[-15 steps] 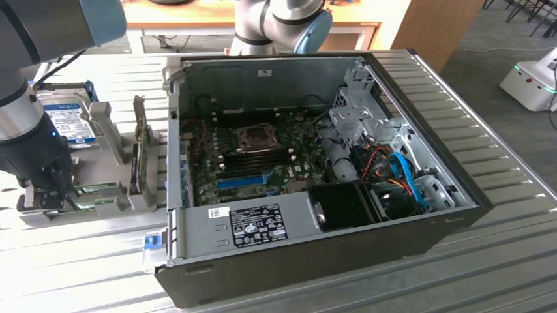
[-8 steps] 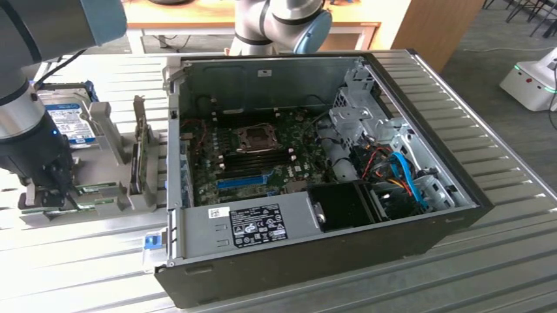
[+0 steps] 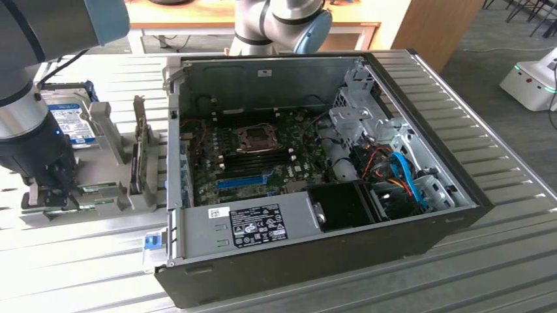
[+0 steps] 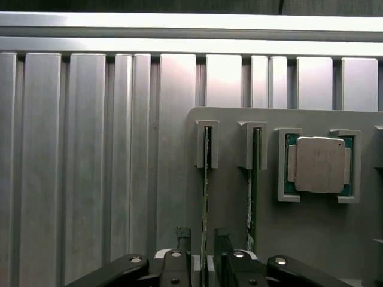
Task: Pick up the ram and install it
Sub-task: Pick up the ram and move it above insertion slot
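Ext. view gives the wide layout: open PC case on the ribbed metal table, motherboard exposed inside. The grey holder with the hard drive sits just beside the case at the exterior view's left. The arm is down over the holder's near end, with the tool low among the parts; the ram can't be made out clearly there.

Wrist view gives the close-up the other lacks. The ram stands on edge in the holder, far end in a grey slotted clip. It's seen edge-on as a thin green strip, faces hidden, so no label or chips are readable. Its long axis runs from the clip straight toward the tool, parallel w/ the table ribs and a second stick just beside it. A CPU sits in its own pocket beyond that.

The tool's fingers are apart, one each side of the ram's near end, w/ a gap either side, not clamped.
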